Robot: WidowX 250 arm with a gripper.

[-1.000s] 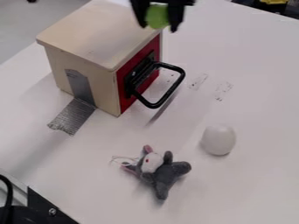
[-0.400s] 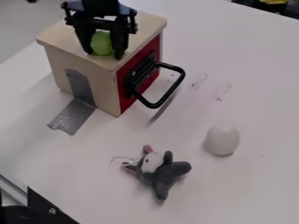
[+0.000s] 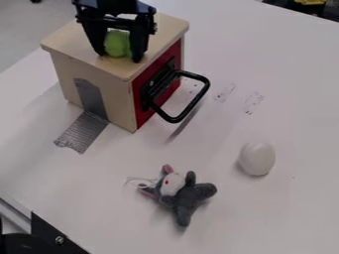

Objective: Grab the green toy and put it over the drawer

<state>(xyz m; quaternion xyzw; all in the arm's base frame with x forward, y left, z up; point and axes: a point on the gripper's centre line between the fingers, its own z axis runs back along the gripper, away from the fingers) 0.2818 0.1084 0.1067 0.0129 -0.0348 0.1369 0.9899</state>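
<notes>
Pincer (image 3: 119, 56) hangs fingertips down from the top edge of the view, over the pale top of a wooden drawer box (image 3: 74, 38), toward its near part. Its fingers stand on either side of the green toy (image 3: 118, 43), gripping it; the toy lies low between them, and whether its underside touches the wood cannot be told. The box stands upright on the white surface (image 3: 295, 213), its red front (image 3: 177, 49) turned to the right of the view, a black loop handle (image 3: 193, 102) jutting out from it. Grey tape (image 3: 90, 96) runs down the near side of the box and out onto the surface. Nearer the camera lies a grey plush mouse (image 3: 188, 196), white-faced and pink-eared, a thin pale string (image 3: 139, 179) beside its head. A white egg-shaped object (image 3: 257, 158) rests to the right of the mouse and farther from the camera, well apart from it. Dark scuff marks (image 3: 253, 102) speckle the surface to the right of the handle. Black hardware (image 3: 58, 240) occupies the lower left corner.
</notes>
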